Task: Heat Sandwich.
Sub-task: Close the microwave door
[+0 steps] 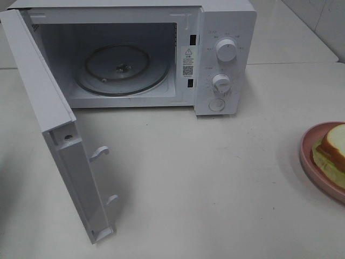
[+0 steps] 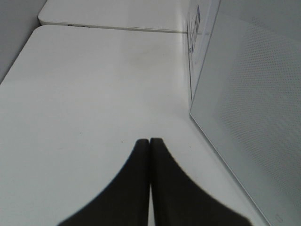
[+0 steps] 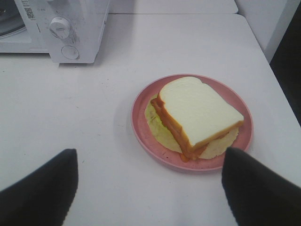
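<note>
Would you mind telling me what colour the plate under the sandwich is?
The plate is pink; it shows best in the right wrist view.

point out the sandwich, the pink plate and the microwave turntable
sandwich (image 3: 197, 110), right wrist view, on the top bread slice
pink plate (image 3: 141, 101), right wrist view, on its bare rim
microwave turntable (image 1: 121, 69), exterior high view, on the glass near its centre

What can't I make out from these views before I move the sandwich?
- Sandwich and pink plate, high view: cut off by the right edge.
- Both arms, high view: not in frame.
- Microwave dial labels, high view: too small to read.
- Right gripper, right wrist view: open, finger ends cut by the lower edge.
- Left gripper, left wrist view: shut, holding nothing; the open door blocks the rest.
</note>
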Controlling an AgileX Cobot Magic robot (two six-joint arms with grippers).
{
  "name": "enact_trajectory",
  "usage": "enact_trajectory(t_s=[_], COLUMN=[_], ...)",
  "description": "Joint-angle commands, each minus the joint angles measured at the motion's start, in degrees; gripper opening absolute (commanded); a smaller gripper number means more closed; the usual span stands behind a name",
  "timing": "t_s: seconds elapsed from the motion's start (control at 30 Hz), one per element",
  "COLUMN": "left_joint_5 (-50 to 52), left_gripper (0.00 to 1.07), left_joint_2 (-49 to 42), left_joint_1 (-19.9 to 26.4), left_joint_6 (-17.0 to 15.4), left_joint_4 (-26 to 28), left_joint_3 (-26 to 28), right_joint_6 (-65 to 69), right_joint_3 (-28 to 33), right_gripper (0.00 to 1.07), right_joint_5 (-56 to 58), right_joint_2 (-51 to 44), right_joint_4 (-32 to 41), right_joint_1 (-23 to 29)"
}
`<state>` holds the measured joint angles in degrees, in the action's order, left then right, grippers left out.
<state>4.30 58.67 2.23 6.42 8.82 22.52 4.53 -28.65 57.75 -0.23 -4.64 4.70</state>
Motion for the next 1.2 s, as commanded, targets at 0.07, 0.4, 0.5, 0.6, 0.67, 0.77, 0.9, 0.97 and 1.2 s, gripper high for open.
enact_trajectory(t_s=[0.07, 0.4, 0.5, 0.6, 0.67, 0.77, 0.9, 0.97, 1.2], left_joint_5=[17.9, 35.8, 42.1, 44.5, 46.9, 47.7, 47.9, 48.0, 49.4], left_gripper=[0.0, 0.0, 0.0, 0.0, 0.0, 0.0, 0.0, 0.0, 0.0], left_joint_2=[4.6, 17.1, 22.6, 24.8, 27.8, 29.7, 32.7, 34.6, 38.2], left_joint_1=[-2.9, -4.6, -4.6, -4.6, -4.6, -4.9, -7.2, -9.9, -14.8], left_joint_6=[0.0, -3.4, -8.6, -10.5, -12.2, -13.3, -13.5, -13.4, -13.2], left_joint_4=[-2.0, -14.2, -17.0, -19.1, -22.2, -24.1, -24.1, -23.7, -20.1], left_joint_3=[-4.0, -4.6, -4.6, -4.2, -3.1, -2.1, 0.2, 1.8, 4.7], right_joint_6=[-0.7, -0.7, -0.7, -0.7, -0.7, -0.7, -0.7, -0.7, -0.7], right_joint_3=[0.0, 0.0, 0.0, 0.0, 0.0, 0.0, 0.0, 0.0, 0.0], right_gripper=[0.76, 0.76, 0.76, 0.76, 0.76, 0.76, 0.76, 0.76, 0.76], right_joint_5=[-0.7, -0.7, -0.7, -0.7, -0.7, -0.7, -0.7, -0.7, -0.7], right_joint_2=[-1.5, -1.5, -1.5, -1.5, -1.5, -1.5, -1.5, -1.5, -1.5], right_joint_4=[-0.2, -0.2, -0.2, -0.2, -0.2, -0.2, -0.2, -0.2, -0.2], right_joint_1=[-0.5, -0.5, -0.5, -0.5, -0.5, -0.5, -0.5, -0.5, -0.5])
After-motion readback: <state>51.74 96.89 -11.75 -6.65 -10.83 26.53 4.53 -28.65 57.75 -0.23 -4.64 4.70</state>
